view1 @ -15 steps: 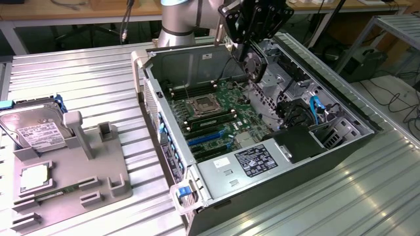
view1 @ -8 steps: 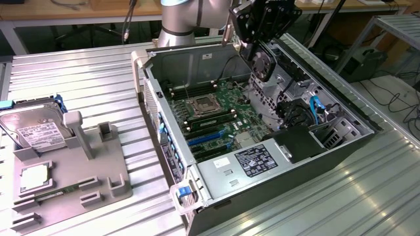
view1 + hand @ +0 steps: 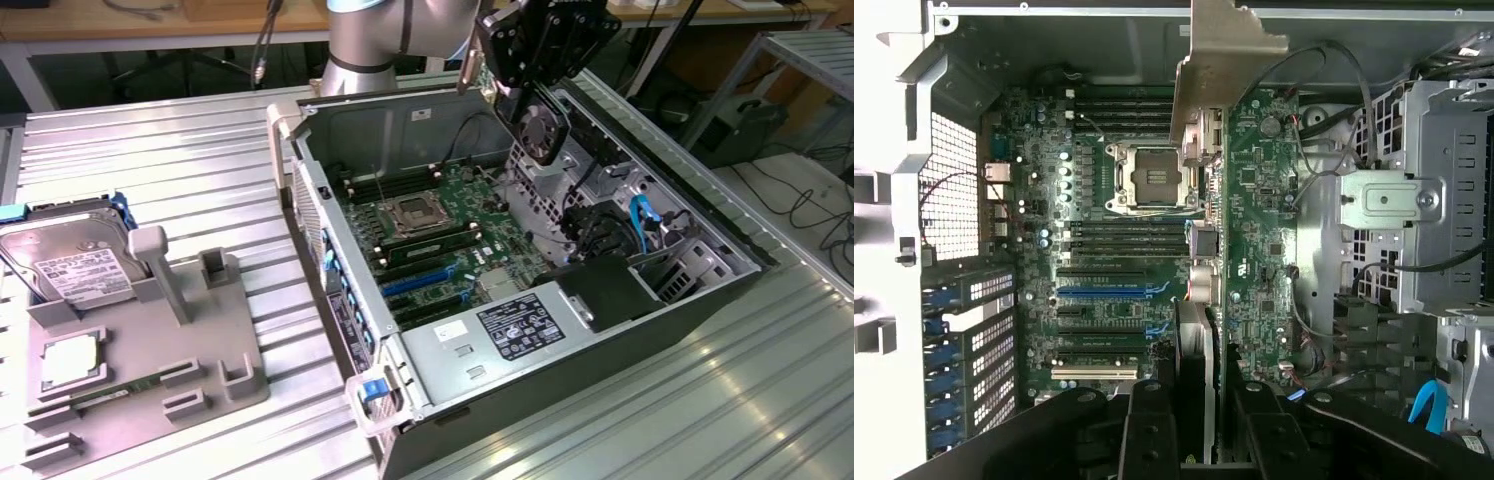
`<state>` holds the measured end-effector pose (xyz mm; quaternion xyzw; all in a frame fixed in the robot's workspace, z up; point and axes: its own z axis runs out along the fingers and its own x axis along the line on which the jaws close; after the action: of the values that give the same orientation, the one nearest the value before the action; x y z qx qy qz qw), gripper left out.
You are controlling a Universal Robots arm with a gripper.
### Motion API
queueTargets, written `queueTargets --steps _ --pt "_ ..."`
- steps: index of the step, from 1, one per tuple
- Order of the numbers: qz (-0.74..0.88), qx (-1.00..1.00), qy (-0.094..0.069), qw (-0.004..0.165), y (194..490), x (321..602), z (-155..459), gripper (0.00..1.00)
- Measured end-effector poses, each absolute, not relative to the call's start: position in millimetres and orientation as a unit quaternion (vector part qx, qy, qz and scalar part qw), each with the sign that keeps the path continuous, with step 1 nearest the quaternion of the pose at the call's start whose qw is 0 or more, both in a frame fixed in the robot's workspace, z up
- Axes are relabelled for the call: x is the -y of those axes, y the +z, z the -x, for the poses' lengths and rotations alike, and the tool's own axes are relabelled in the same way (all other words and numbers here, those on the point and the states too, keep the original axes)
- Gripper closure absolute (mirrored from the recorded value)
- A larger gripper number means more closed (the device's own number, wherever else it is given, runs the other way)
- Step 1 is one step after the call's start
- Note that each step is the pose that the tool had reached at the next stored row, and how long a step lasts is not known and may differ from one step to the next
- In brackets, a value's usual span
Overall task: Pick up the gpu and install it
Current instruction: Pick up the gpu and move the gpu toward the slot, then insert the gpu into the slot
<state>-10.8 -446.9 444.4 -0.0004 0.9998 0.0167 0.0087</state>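
GPU (image 3: 545,135) hangs well above the open computer case (image 3: 387,125), pinched by its two faces between the black fingers (image 3: 1149,430) of the gripper (image 3: 1199,425); none of it touches the motherboard (image 3: 447,235). In the wrist view the card is nearly edge-on, its silvery bracket (image 3: 1226,60) at the end farthest from the grip.

Trouble, as I judge it, lies mostly in that long overhang: the grip sits at one end, so any knock on the bracket could twist the card between the fingers. The bracket may catch the case rim or the perforated rear wall (image 3: 954,180). A tilted descent could put the contact edge beside the blue expansion slots (image 3: 1104,295) and not into one, or press it onto the CPU socket (image 3: 1151,178) or the memory slots (image 3: 1119,240).

Black cables (image 3: 1334,100) loop near the drive cage (image 3: 1414,200) just beside the card, and a blue data cable (image 3: 641,220) lies farther out. Outside the case, on the exterior view's left, a hard drive (image 3: 74,265) and a processor chip (image 3: 74,360) sit on a grey holder (image 3: 200,350), well apart.
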Motion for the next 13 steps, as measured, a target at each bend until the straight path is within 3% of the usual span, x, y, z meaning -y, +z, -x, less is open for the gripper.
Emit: queueTargets --steps 13 --pt "0.006 -1.0 0.017 0.009 444.3 446.9 10.8 0.73"
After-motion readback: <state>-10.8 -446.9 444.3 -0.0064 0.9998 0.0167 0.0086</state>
